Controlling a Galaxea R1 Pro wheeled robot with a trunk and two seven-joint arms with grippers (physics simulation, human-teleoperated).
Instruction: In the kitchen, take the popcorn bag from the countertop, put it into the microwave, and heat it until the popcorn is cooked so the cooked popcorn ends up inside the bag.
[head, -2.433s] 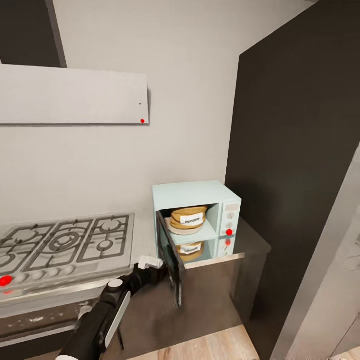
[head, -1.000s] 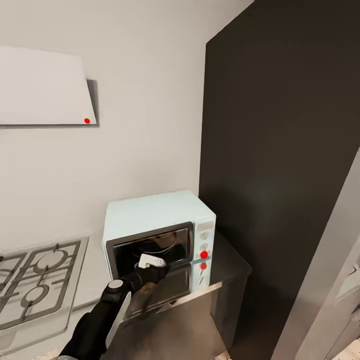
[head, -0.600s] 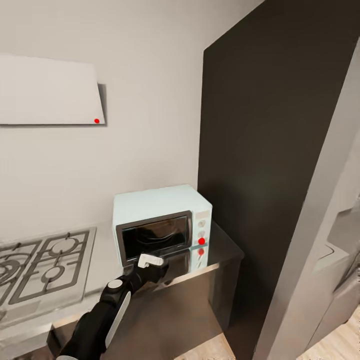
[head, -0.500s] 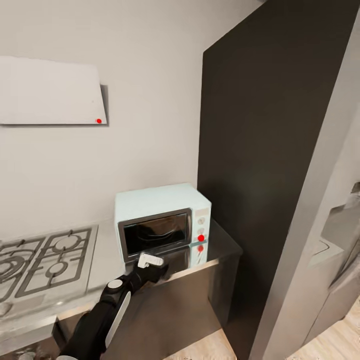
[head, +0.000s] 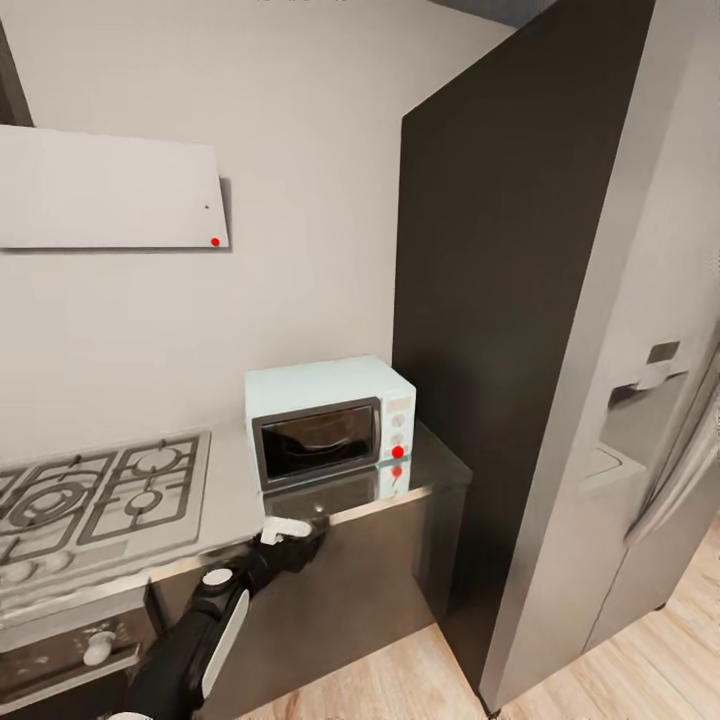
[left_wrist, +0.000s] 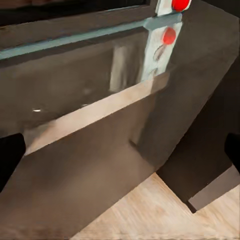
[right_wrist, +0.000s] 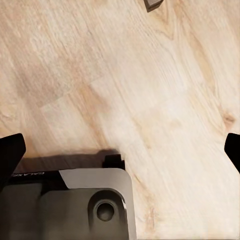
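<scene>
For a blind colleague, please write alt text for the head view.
A pale blue microwave with its dark door shut stands on a steel countertop beside a gas hob. The left gripper hovers at the counter's front edge, below the microwave.

the microwave (head: 330, 420) stood with its door shut, blocking its inside. a dark panel (head: 480, 330) rose just beside it, closing that side. bare countertop (head: 235, 480) lay open between microwave and hob (head: 95, 495). the left gripper (head: 295, 532) hung off the counter's front edge.

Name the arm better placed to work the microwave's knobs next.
Left, probably. The left gripper is open at the countertop edge just below the shut microwave; the right gripper faces the wooden floor.
</scene>
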